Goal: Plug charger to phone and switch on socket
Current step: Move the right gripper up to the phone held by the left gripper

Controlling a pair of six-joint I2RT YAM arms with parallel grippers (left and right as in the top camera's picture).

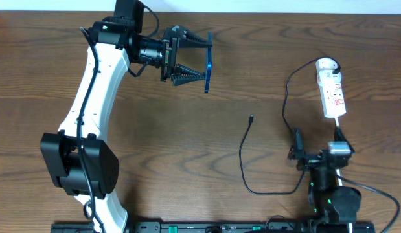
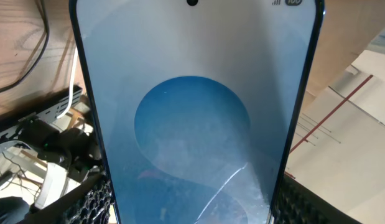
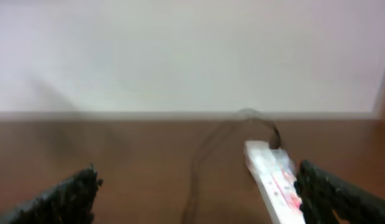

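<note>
— Can any writing be read?
— Very little. On the phone point(image 2: 192, 124) a blue circle on a pale ground is shown. A small status mark at the top edge of the screen is cut off and cannot be read with certainty. Red markings are seen on the white socket point(image 1: 333, 96), but they are too small to be made out.
— Where is the phone held?
— It is pinched by its long edges between the pads of the left hand point(image 1: 199, 58), over the far middle part of the table point(image 1: 187, 142). From overhead it is seen edge-on, and its screen is faced toward the wrist camera.
— And the charger?
— The charger point(image 1: 241, 154) is laid in a loose curve on the table, right of centre. Its plug tip point(image 1: 251, 118) is seen lying free, well apart from the phone. The socket is laid at the far right, with a round white plug point(image 1: 326, 64) at its far end.
— How is the right hand set?
— The right hand point(image 3: 197, 180) is spread wide and empty. It is pointed toward the socket, which is seen ahead of it, on the side of its right finger.
— What of the surface and the room?
— A brown wood-grain table is shown, and a plain pale wall point(image 3: 180, 50) is seen behind it
</note>
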